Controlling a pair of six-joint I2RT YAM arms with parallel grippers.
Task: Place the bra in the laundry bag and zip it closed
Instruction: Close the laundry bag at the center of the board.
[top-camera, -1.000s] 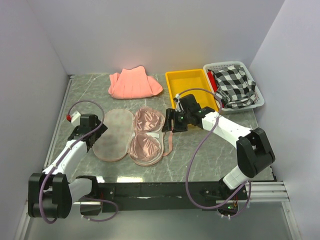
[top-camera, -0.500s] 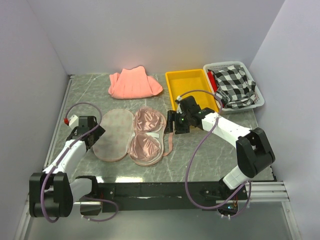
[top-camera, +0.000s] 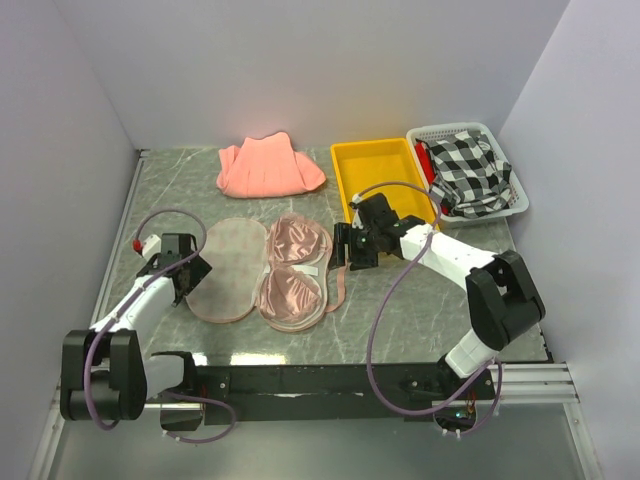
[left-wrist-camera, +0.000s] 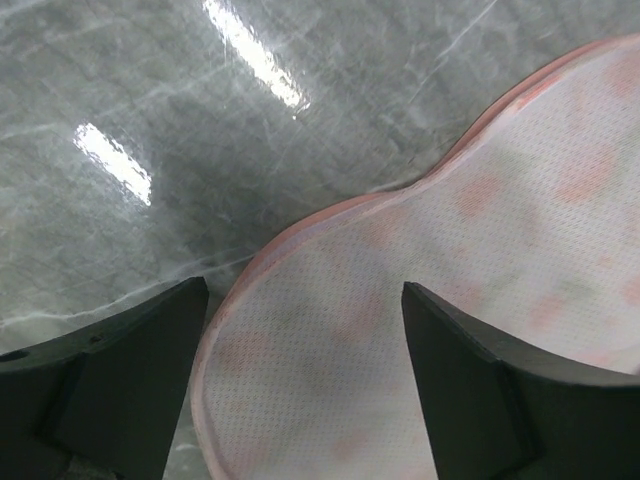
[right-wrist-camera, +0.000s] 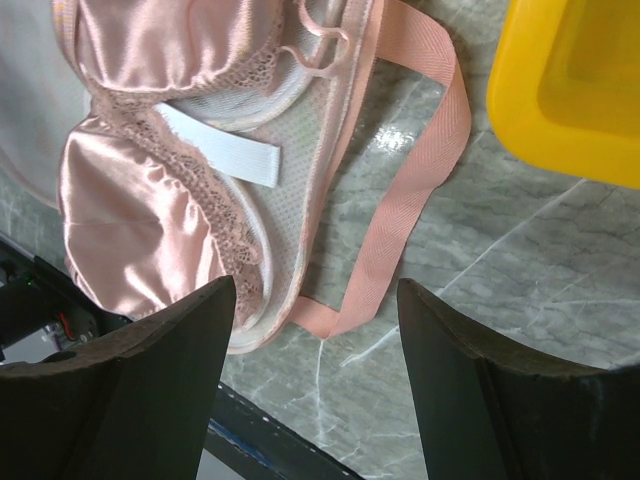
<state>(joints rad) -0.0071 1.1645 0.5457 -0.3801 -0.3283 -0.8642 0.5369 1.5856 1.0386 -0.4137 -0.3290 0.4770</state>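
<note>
The laundry bag (top-camera: 228, 270) lies opened flat on the table, its beige printed left half spread out. The shiny pink bra (top-camera: 295, 268) lies on the bag's right half, cups up. My left gripper (top-camera: 195, 268) is open and empty at the left half's outer edge. In the left wrist view its fingers (left-wrist-camera: 120, 370) straddle the bag's pink-edged rim (left-wrist-camera: 330, 215). My right gripper (top-camera: 345, 246) is open and empty just right of the bra. In the right wrist view the bra (right-wrist-camera: 150, 210) and the bag's pink loop strap (right-wrist-camera: 430, 170) lie below my gripper (right-wrist-camera: 315, 390).
A salmon-pink folded cloth (top-camera: 268, 167) lies at the back. A yellow bin (top-camera: 385, 175) stands close behind my right gripper, also in the right wrist view (right-wrist-camera: 570, 80). A white basket (top-camera: 515, 205) with a checked cloth (top-camera: 470, 170) is at the back right. Walls enclose three sides.
My left gripper has barely shifted at the outer edge of the bag's left half. My right gripper has barely shifted. Bag and bra have not moved.
</note>
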